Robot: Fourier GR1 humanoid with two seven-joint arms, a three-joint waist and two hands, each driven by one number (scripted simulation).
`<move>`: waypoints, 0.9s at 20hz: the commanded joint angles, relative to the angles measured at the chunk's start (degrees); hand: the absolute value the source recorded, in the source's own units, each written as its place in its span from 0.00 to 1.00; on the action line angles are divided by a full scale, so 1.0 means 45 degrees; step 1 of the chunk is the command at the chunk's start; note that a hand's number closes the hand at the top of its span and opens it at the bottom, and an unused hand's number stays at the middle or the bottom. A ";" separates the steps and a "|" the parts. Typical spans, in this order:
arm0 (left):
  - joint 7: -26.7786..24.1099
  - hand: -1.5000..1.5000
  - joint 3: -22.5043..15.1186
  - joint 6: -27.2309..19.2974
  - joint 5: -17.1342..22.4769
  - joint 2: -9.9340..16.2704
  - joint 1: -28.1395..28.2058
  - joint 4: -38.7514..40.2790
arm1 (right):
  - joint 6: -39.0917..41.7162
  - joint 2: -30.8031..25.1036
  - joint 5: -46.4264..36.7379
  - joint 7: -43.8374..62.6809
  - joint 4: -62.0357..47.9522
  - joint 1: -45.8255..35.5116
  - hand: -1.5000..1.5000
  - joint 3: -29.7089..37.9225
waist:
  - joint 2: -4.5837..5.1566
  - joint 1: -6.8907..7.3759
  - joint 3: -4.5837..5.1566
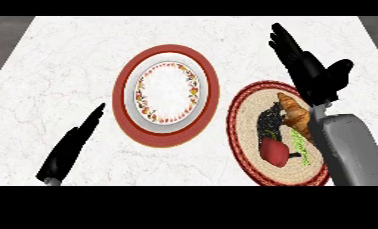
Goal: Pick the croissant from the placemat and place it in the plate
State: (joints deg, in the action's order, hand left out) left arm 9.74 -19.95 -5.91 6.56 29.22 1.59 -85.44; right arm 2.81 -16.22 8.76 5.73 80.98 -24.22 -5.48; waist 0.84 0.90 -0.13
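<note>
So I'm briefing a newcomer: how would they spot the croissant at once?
Find the round woven placemat right of the red-rimmed plate. The croissant lies at its upper right edge, beside the grey forearm: golden-brown and ridged, unlike the red and green items below it.

My counter (66, 63): white marbled top. Lying directly on it: one round red-rimmed mat (127, 118) near the middle, bearing a white plate (167, 92) with a patterned border; one round woven placemat (247, 118), red-edged, just to its right, partly under my right forearm, reaching the view's lower edge.
</note>
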 commanded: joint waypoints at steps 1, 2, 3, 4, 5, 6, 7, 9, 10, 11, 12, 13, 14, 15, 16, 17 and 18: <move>0.0330 0.50 0.0446 -0.0238 0.0054 -0.0191 -0.0474 -0.1044 | 0.1121 0.0459 0.0046 -0.0973 -0.0193 0.0285 1.00 -0.0757 | -0.0188 -0.0077 0.0017; -0.0727 0.50 0.1048 -0.0042 0.0380 0.0120 -0.0574 -0.0904 | 0.1679 0.0631 0.0268 -0.1003 0.0230 -0.0081 1.00 -0.1242 | -0.0199 0.0047 0.0024; -0.0566 0.50 0.1240 -0.0360 0.0437 -0.0182 -0.1429 -0.1324 | 0.2250 0.1082 0.0396 -0.1263 0.0722 -0.0051 1.00 -0.2024 | -0.0240 0.0042 0.0015; -0.0712 0.50 0.1689 -0.0414 0.0538 -0.0046 -0.2161 -0.1712 | 0.2901 0.1245 0.0376 -0.1451 0.0705 -0.0320 1.00 -0.2665 | -0.0242 0.0236 0.0005; -0.1206 0.50 0.2005 -0.0695 0.0619 -0.0244 -0.2430 -0.2046 | 0.3562 0.1396 0.0702 -0.1605 0.1090 -0.0439 1.00 -0.3057 | -0.0321 0.0339 0.0012; -0.1386 0.50 0.2414 -0.0757 0.0796 -0.0334 -0.3228 -0.2043 | 0.4374 0.1426 0.0835 -0.1964 0.1343 -0.0619 1.00 -0.3579 | -0.0277 0.0214 0.0015; -0.1002 0.50 0.1766 -0.0604 0.0639 -0.0326 -0.2222 -0.1672 | 0.2611 -0.2182 -0.3875 -0.1087 0.1280 -0.1645 1.00 -0.3317 | -0.1000 -0.0185 0.0435; -0.1151 0.50 0.2167 -0.0744 0.0987 -0.0568 -0.2758 -0.2006 | 0.2266 -0.2169 -0.5732 -0.1773 0.1378 -0.1093 1.00 -0.4831 | -0.0493 -0.0166 0.0123; -0.1241 0.50 0.2654 -0.0762 0.1239 -0.0517 -0.3043 -0.1981 | 0.0997 -0.1276 -0.6264 -0.2176 0.1174 0.0243 1.00 -0.5280 | -0.0274 -0.0313 0.0041; -0.0978 0.50 0.2900 -0.0830 0.1283 -0.0421 -0.3322 -0.2083 | -0.0185 -0.0508 -0.5982 -0.3492 0.0808 0.1990 1.00 -0.5069 | -0.0198 -0.0398 -0.0001; -0.1485 0.50 0.2891 -0.0578 0.1355 -0.0498 -0.2966 -0.1869 | -0.0891 0.0373 -0.5662 -0.3918 0.0452 0.2585 0.00 -0.5062 | -0.0165 -0.0289 0.0010; -0.1084 0.50 0.3038 -0.0812 0.1278 -0.0493 -0.3481 -0.1742 | -0.0785 0.0420 -0.4632 -0.4597 0.0901 0.3414 0.00 -0.4647 | -0.0179 -0.0509 -0.0002; -0.1552 0.50 0.3189 -0.0461 0.1549 -0.0405 -0.3046 -0.1878 | -0.0681 0.0375 -0.3942 -0.5583 0.0178 0.3700 0.00 -0.4041 | -0.0144 -0.0326 -0.0002; -0.1444 0.50 0.2888 -0.0706 0.1199 -0.0716 -0.3403 -0.1529 | -0.0676 0.0502 -0.3563 -0.6484 0.0006 0.3778 0.00 -0.3726 | -0.0121 -0.0393 -0.0004; -0.1328 0.50 0.3071 -0.0271 0.1543 -0.0449 -0.3131 -0.1717 | -0.0269 0.0277 -0.2944 -0.7110 0.0380 0.4113 0.00 -0.3376 | -0.0165 -0.0347 0.0003; -0.0902 0.50 0.3003 -0.0647 0.1293 -0.0481 -0.3089 -0.2424 | -0.0186 0.0374 -0.2793 -0.7702 -0.0109 0.4199 0.00 -0.3192 | -0.0185 -0.0215 0.0001; -0.1791 0.50 0.2994 -0.0563 0.0990 -0.0995 -0.3879 -0.0775 | 0.0120 0.0511 -0.2651 -0.7799 -0.0120 0.3820 0.00 -0.3096 | -0.0140 -0.0346 0.0019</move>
State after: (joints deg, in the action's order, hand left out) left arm 3.82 -7.08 -8.52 12.00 26.57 -12.91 -92.90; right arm 2.83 -15.31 -6.60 -21.11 82.21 -9.96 -21.86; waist -0.03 -0.47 -0.05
